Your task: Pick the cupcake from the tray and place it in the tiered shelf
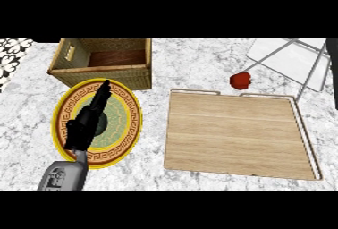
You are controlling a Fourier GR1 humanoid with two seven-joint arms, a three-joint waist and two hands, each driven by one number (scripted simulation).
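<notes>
A wooden tray [238, 138] with thin white rails lies at the centre right, and nothing stands on it. A small red object [241, 79], which may be the cupcake, sits on the counter just beyond the tray's far edge. At the top right is the tiered shelf [297, 60], a white board with thin grey legs. My left hand [89, 120] is held over a round plate, fingers straight and pointing away from me, holding nothing. My right hand shows only in part, at the right edge of the head view.
A yellow-rimmed patterned plate [125, 107] lies on the marble counter at the left. Behind it stands an open wicker basket [105, 74] with a dark wooden floor.
</notes>
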